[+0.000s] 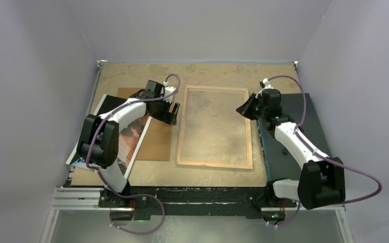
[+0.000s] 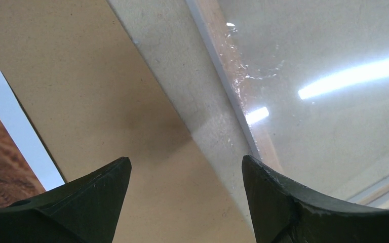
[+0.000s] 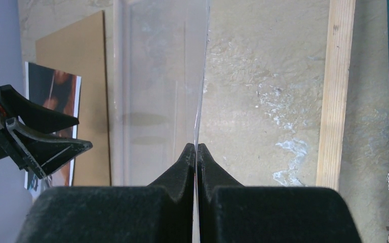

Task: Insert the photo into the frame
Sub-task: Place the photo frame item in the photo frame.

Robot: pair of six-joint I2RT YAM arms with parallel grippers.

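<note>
Your left gripper hangs with jaws apart over the brown backing board; the photo lies face up just to its left, nearest that arm, long axis at a slant to the frame mid-table; your right gripper is pinched on the clear sheet.

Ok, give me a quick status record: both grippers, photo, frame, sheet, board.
left gripper: open, over the backing board, holding nothing
right gripper: shut on the clear sheet edge
clear sheet: over the frame opening
frame: flat mid-table, wood side up
photo: image up, table's left, not in frame
backing board: flat, between photo and frame
</note>
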